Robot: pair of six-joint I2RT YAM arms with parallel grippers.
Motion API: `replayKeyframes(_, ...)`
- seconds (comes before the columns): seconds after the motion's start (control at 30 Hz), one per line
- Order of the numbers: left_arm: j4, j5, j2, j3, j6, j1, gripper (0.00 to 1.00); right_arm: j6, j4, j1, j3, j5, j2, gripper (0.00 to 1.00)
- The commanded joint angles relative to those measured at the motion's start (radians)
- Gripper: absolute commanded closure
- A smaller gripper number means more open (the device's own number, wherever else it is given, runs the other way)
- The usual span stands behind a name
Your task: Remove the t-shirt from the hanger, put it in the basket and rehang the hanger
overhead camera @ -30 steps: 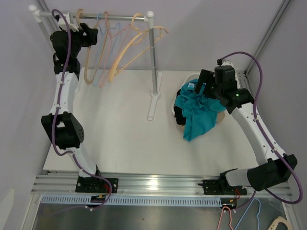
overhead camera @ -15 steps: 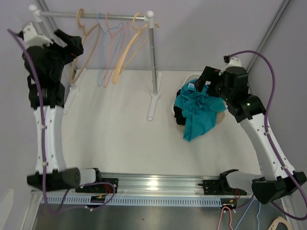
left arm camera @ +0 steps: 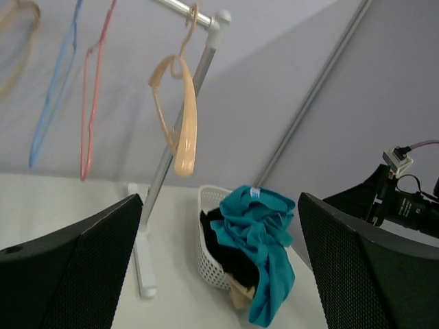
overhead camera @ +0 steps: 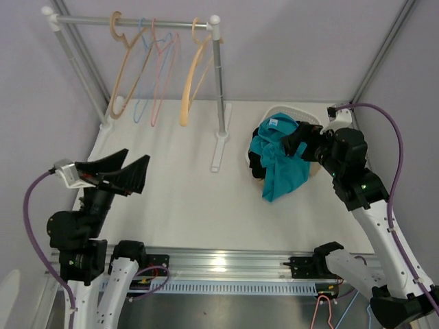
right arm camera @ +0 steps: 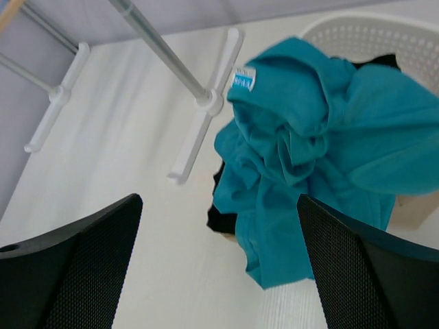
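**Teal t-shirt (overhead camera: 278, 161) heaped on the basket (overhead camera: 291, 110), both sets of jaws spread and empty**

We see the t-shirt off every hanger. It is bunched on top of the white basket at the right rear of the counter (overhead camera: 178, 199). One long fold spills over the basket's front rim onto the counter surface. A black garment (overhead camera: 254, 166) lies under the shirt.

The right gripper (overhead camera: 291, 139) hovers just beside the heap on its right side. Its jaws are spread wide and pinch nothing. The left gripper (overhead camera: 136, 156) hangs above the counter's near left part, well apart from the shirt. Its jaws are likewise spread and empty.

At the rear left stands a clothes rack, and its rail (overhead camera: 89, 20) carries four bare hangers. From the left we count a tan hanger (overhead camera: 123, 75), a blue hanger (overhead camera: 142, 86), a pink hanger (overhead camera: 162, 75) and a second tan hanger (overhead camera: 191, 86). The last hangs just beside the upright post (overhead camera: 219, 75). That post and its white foot (overhead camera: 217, 152) stand between the left gripper and the basket.
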Motion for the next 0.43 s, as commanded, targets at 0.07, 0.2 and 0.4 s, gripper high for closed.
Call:
replayKeyframes(0.07,-0.099,0.122,-0.125,-0.169,-0.041,-0.006,0.01,-0.03,0.088,0.005,-0.142,-0.07,-0.132,0.0)
replayKeyframes(0.2,-0.113,0.117,-0.212,-0.281,-0.001,-0.006,0.01,-0.039,0.08,0.005,-0.22,-0.075,-0.222,0.01)
replayKeyframes(0.4,-0.126,0.114,-0.236,-0.343,0.013,-0.006,0.0,-0.032,0.054,0.005,-0.272,-0.046,-0.262,0.0)
